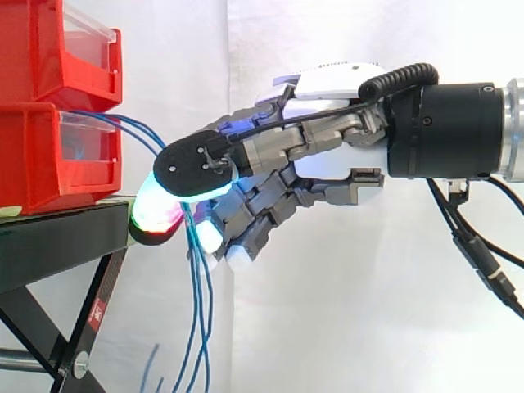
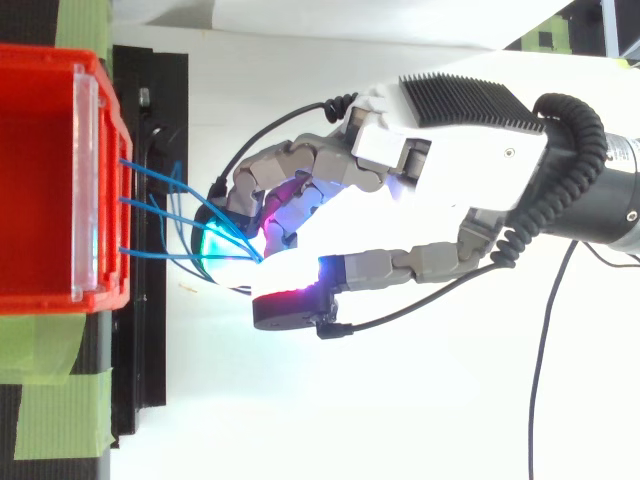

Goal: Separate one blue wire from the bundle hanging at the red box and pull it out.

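**Status.** The hand (image 2: 440, 165) comes in from the right, with its fingers curled round the blue wires (image 1: 199, 311) just in front of the lower red box (image 1: 41, 155). The wires leave the box front at separate points and converge among the curled fingers. From there they hang down past the edge of the bench (image 1: 57, 241). In the top view one red-glowing fingertip (image 2: 290, 300) sits right at the point where the wires meet, touching them. More than one wire appears to be caught, but the exact number cannot be read.

**Procedure (recommended).**
1. Relax the fingers only enough to let the surplus wires drop away. Hold one wire pinched between two opposing pads.
2. Select an outer wire, as it is likely to cross the fewest neighbours.
3. Pull away from the box along the wire's own line, slowly and without jerking.
4. Stop if the other wires go taut, because this indicates a tangle or a multiple grasp.

**Caution.** The boxes are stacked near the bench edge, so a snagged wire could drag the lower one forward.
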Motion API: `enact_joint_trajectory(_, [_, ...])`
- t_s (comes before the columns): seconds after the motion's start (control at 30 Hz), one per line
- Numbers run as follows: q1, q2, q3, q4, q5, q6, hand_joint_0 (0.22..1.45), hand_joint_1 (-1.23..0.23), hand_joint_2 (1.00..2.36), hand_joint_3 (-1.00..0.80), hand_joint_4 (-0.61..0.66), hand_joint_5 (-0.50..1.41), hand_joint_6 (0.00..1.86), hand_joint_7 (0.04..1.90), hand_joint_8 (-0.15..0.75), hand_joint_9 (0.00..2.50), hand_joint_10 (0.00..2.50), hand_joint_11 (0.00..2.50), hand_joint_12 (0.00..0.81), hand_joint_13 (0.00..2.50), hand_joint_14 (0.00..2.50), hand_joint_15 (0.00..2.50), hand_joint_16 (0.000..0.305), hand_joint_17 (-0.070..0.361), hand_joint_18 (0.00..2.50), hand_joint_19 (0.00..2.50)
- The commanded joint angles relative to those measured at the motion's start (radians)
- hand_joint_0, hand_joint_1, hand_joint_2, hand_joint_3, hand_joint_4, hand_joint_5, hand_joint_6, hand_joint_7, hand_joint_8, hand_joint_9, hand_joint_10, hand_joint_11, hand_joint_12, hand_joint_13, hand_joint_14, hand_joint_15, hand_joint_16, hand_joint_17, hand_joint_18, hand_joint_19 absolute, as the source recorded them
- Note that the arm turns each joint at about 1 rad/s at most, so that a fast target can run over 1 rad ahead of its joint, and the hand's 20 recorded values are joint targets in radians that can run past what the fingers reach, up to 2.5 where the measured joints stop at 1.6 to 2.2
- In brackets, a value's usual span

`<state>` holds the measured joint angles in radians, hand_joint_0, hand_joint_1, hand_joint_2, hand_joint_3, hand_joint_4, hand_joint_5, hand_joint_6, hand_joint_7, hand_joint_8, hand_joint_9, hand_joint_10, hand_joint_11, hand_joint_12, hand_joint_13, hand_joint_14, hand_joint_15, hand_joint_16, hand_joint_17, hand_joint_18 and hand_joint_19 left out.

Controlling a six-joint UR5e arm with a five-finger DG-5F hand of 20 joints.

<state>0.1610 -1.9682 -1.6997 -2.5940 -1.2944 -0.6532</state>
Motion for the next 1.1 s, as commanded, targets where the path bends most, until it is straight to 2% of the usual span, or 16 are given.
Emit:
enact_joint_trajectory(0.0, [0.002,0.0,0.0,0.0,0.0,0.044,0.6,-0.79,1.01,0.08,0.03,-0.15,0.91,1.02,0.454,1.08,0.01,0.84,0.497,1.02,0.02,0.54,0.067,0.15,0.99,0.44])
enact_joint_trajectory(0.1, [0.002,0.0,0.0,-0.002,0.001,0.078,0.61,-0.79,1.01,0.08,0.04,-0.16,0.91,1.03,0.464,1.17,0.02,0.86,0.497,1.11,0.02,0.57,0.066,0.149,1.0,0.45])
enact_joint_trajectory(0.13, [0.002,0.0,0.0,-0.003,0.001,0.11,0.61,-0.79,1.01,0.08,0.03,-0.16,0.91,1.03,0.465,1.19,0.02,0.87,0.497,1.13,0.02,0.57,0.066,0.149,1.01,0.44])
enact_joint_trajectory(0.4, [0.003,0.0,0.0,-0.005,0.0,0.127,0.61,-0.79,1.01,0.09,0.03,-0.15,0.91,1.06,0.477,1.27,0.02,0.94,0.502,1.3,0.02,0.67,0.065,0.145,1.04,0.44])
enact_joint_trajectory(0.53, [0.003,0.0,0.0,-0.005,0.001,0.164,0.61,-0.79,1.01,0.09,0.04,-0.16,0.91,1.07,0.473,1.26,0.02,0.94,0.513,1.33,0.02,0.66,0.064,0.143,1.04,0.43])
enact_joint_trajectory(0.77, [0.003,0.0,0.0,-0.02,0.001,0.225,0.61,-0.78,1.01,0.09,0.04,-0.16,0.91,1.03,0.451,0.99,0.01,0.89,0.561,1.23,0.02,0.57,0.064,0.144,1.01,0.4])
enact_joint_trajectory(0.97, [0.006,0.0,0.0,-0.023,0.004,0.244,0.6,-0.77,1.0,0.09,0.0,-0.16,0.91,1.03,0.439,0.79,0.01,0.86,0.579,1.09,0.02,0.53,0.067,0.151,0.97,0.41])
enact_joint_trajectory(1.07, [0.008,0.0,0.0,-0.025,0.006,0.247,0.6,-0.77,1.0,0.09,0.0,-0.16,0.91,1.04,0.437,0.73,0.01,0.77,0.586,1.05,0.01,0.49,0.068,0.152,0.96,0.39])
